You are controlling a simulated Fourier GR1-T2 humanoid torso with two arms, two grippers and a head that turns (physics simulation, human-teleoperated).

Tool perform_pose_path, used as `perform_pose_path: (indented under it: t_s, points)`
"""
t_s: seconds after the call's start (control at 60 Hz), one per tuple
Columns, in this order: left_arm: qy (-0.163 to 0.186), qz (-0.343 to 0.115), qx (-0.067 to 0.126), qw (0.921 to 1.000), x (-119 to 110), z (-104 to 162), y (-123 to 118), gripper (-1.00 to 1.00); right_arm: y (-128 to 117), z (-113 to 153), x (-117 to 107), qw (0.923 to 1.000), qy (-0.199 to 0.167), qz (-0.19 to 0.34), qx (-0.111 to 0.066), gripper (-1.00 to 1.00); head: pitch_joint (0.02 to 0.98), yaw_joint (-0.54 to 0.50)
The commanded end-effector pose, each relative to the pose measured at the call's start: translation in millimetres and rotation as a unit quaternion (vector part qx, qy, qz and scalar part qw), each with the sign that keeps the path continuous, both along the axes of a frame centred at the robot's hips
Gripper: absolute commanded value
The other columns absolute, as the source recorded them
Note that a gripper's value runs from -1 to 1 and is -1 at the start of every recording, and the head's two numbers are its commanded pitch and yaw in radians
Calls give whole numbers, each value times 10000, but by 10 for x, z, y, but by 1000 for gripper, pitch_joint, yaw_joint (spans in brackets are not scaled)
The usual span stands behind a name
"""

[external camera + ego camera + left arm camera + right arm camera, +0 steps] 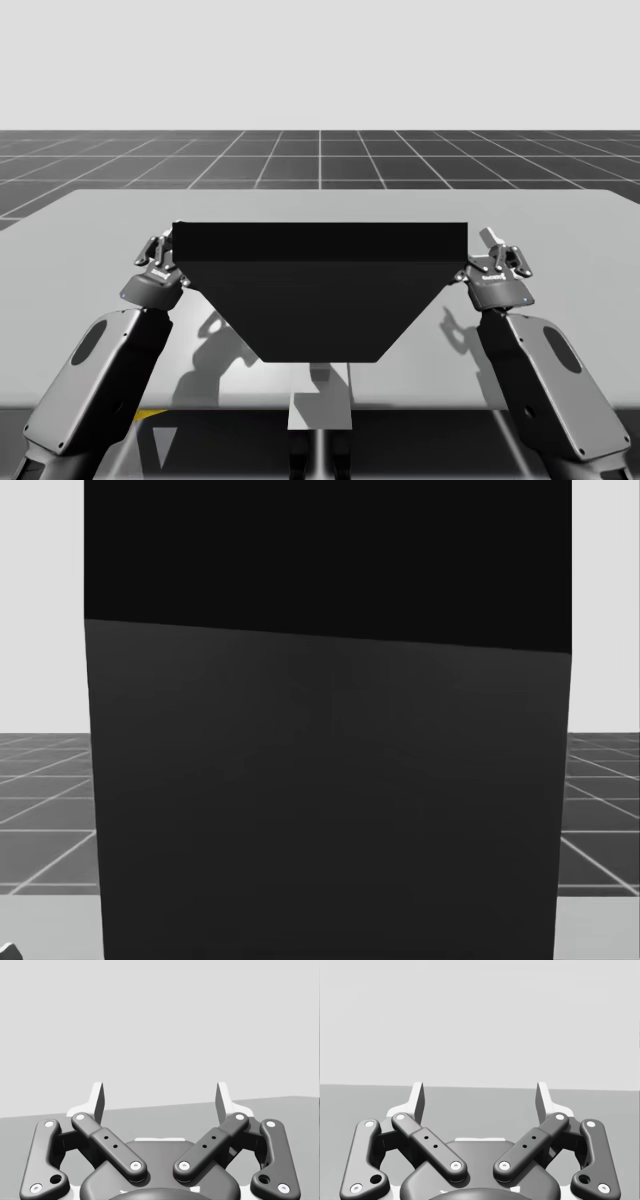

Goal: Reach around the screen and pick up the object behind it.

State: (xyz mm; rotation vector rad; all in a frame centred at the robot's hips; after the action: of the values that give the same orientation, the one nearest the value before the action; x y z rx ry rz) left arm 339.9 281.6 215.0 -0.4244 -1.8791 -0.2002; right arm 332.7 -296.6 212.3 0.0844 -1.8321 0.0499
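A tall black screen (318, 290) stands across the middle of the grey table (100, 215) and blocks what lies behind it. In the head view the screen (330, 780) covers almost everything. My left gripper (160, 250) hovers at the screen's left edge, and my right gripper (496, 252) hovers at its right edge. In the left wrist view my left gripper (160, 1100) stands open with nothing between its fingers. In the right wrist view my right gripper (480, 1100) is open too, with bare table ahead of it. The object behind the screen is hidden.
The table's far edge (320, 190) meets a dark gridded floor (320, 155). Free table surface lies to the left and right of the screen and beyond both grippers.
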Motion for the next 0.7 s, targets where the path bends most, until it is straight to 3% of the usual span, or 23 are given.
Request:
perform_pose_path:
  t_s: [0.017,0.1,0.183,0.267,0.3,0.367,0.417,0.55,0.65,0.7]
  points:
    - [37,-10,14,10000,5,-6,-3,-1000,25,-3,-41,9999,51,-105,-50,-1000,117,6]
    - [68,-13,53,10000,3,3,4,-1000,52,23,-54,9996,-51,262,-7,-1000,115,6]
    - [133,-108,105,9998,-18,29,32,-1000,82,28,-71,9989,-125,443,-126,-1000,114,6]
    - [270,-371,92,9989,-74,68,60,-1000,141,45,-142,9950,-55,989,-110,-1000,114,4]
    - [253,-420,243,9985,-129,82,71,-1000,178,40,-199,9912,-48,1306,-225,-1000,115,0]
    - [323,-651,391,9966,-211,83,95,-1000,214,15,-268,9857,-28,1661,-269,-1000,119,-2]
    - [312,-742,650,9946,-292,72,123,-1000,227,-26,-328,9796,-63,1977,-345,-1000,122,-1]
    - [341,-1139,1125,9865,-431,59,167,-1000,177,-79,-438,9726,79,2315,-216,-1000,126,3]
    - [433,-1469,1237,9804,-485,64,199,-1000,84,-97,-497,9649,74,2622,-113,-1000,127,2]
    - [465,-1644,1252,9773,-504,67,220,-1000,42,-114,-529,9602,34,2791,-146,-1000,127,0]
